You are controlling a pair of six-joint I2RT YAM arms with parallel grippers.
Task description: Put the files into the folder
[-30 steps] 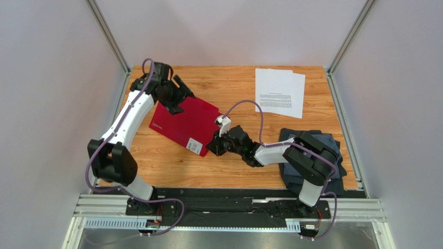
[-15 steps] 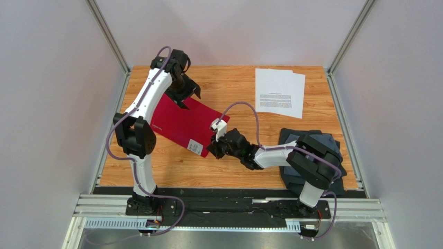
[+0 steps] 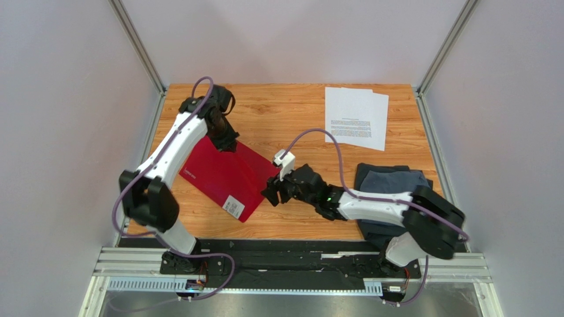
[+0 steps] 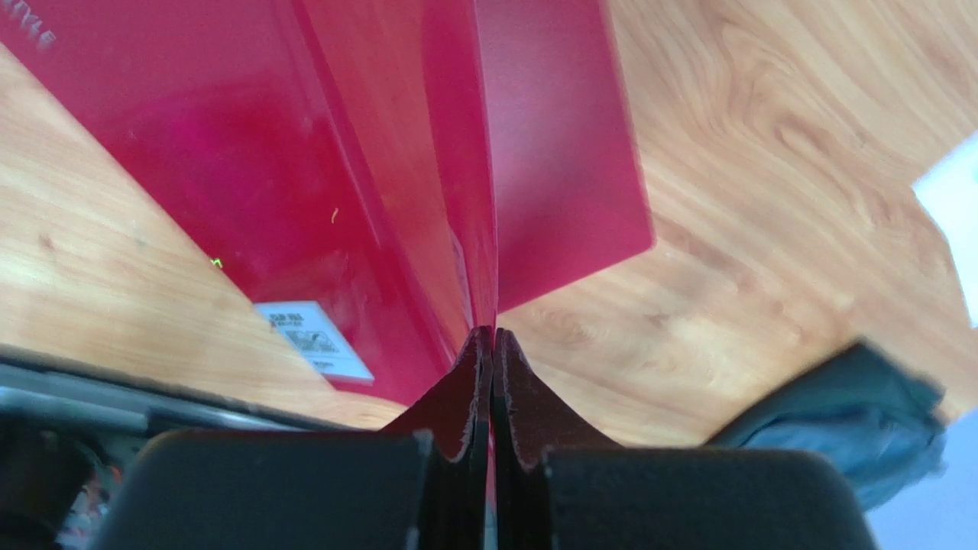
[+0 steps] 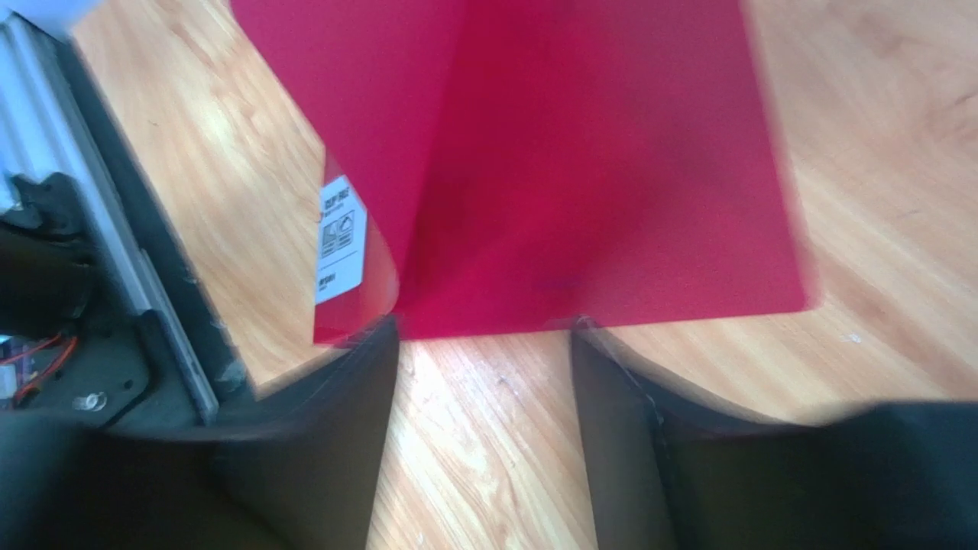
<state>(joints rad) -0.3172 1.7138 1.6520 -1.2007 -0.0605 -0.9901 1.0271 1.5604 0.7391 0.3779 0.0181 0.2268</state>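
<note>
From above, the folder is seen left of centre on the desk, the files well apart at far right. Left wrist: its edge is clamped by the closed left jaws and is best lifted slowly. Right wrist: the right jaws are parted, empty, just short of the folder.

Glossy, smooth red plastic folder; grained wood tabletop; matt white paper files; soft grey-blue cloth.

Two white-and-black arms, purple-cabled.
White shells on left arm and right arm, chunky black joints; looped purple cable along each; small white block at right wrist; matte black wedge fingers on left gripper and right gripper.
</note>
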